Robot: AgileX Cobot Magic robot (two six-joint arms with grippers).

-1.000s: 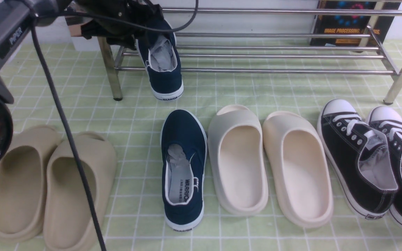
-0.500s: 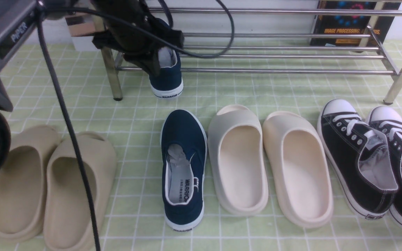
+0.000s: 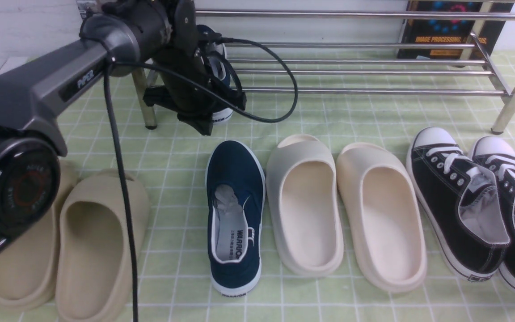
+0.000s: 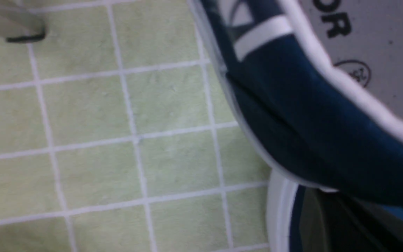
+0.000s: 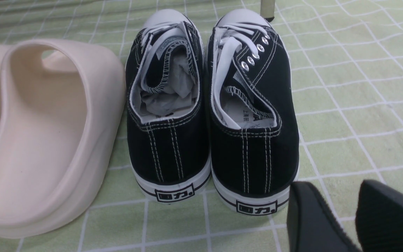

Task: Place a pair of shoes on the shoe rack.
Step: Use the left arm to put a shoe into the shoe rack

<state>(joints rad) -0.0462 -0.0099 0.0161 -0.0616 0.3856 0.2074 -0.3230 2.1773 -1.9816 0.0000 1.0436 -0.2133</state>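
One navy slip-on shoe (image 3: 235, 214) lies flat on the green checked cloth, toe toward the chrome shoe rack (image 3: 351, 91). The other navy shoe (image 3: 222, 117) rests on the lower bars at the rack's left end, heel jutting out above the cloth. My left gripper (image 3: 199, 117) hangs low over its heel and hides most of it. In the left wrist view the shoe's heel collar (image 4: 310, 133) fills the right side, and the jaws are dark and blurred. My right gripper (image 5: 338, 196) is open and empty, just behind the heels of the black sneakers (image 5: 208, 105).
Beige slippers (image 3: 87, 241) lie at the left, cream slippers (image 3: 306, 205) in the middle, black lace-up sneakers (image 3: 458, 205) at the right. The rack's left leg (image 3: 143, 96) stands beside my left gripper. A cable (image 3: 275, 98) loops over the lower bars. A dark book (image 3: 445, 31) stands behind the rack.
My left arm has swung down and my gripper has moved from the toe of the shoe on the rack down to its heel. The shoe's heel has stayed off the cloth.
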